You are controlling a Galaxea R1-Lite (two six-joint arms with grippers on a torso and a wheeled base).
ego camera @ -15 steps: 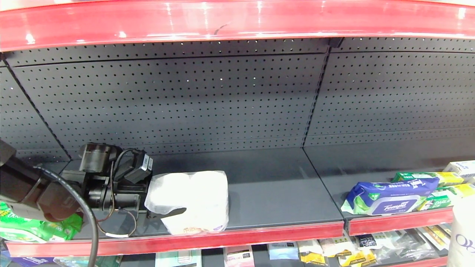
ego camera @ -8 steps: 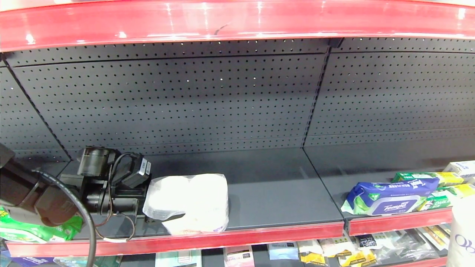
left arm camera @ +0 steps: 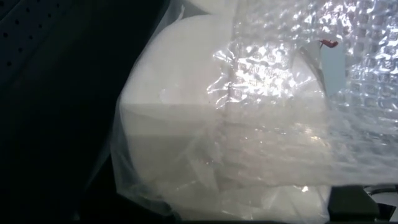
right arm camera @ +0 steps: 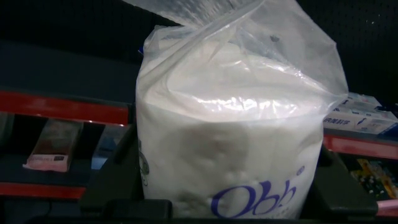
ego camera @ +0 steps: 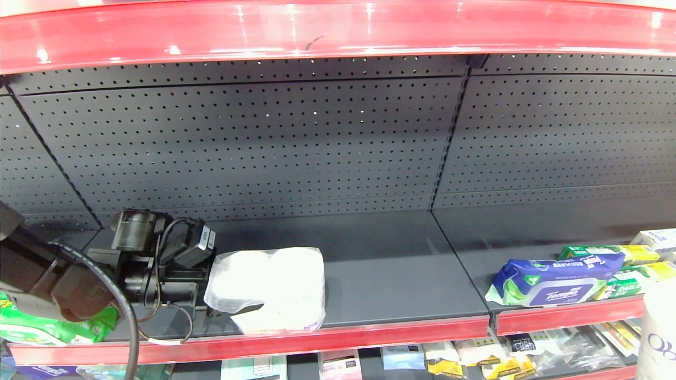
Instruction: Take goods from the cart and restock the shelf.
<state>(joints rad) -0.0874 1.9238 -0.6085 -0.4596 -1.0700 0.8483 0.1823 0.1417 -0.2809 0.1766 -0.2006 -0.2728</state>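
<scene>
Setting down the white paper-roll pack in clear plastic wrap [ego camera: 274, 287] on the dark grey metal shelf [ego camera: 380, 274], by the look of it. Resting now at the near left of the board, just behind the red front lip [ego camera: 369, 330], with the left gripper [ego camera: 208, 303] close against its left side. Grip there hidden by the wrap: cannot tell, closed or slack.

Best released only with the base flat on the board. Probably worth nudging farther in first, away from the lip. Then draw back leftward and level, minding the loose film, likely to snag and tip the pack.

Holding a second white roll pack in clear film with blue print [ego camera: 657, 338] low at the near right, pinched between the dark fingers [right arm camera: 109, 186] of the right gripper [right arm camera: 227, 168].

Counted:
- two roll packs
- one blue-and-green soft wipes pack [ego camera: 554, 285] on the right board
- at least two green-and-yellow cartons [ego camera: 607, 252] behind it
- one white carton [ego camera: 657, 238] farther right
- one green plastic bag [ego camera: 53, 330] at the near left
- small packets [ego camera: 449, 353] below, too small to count
</scene>
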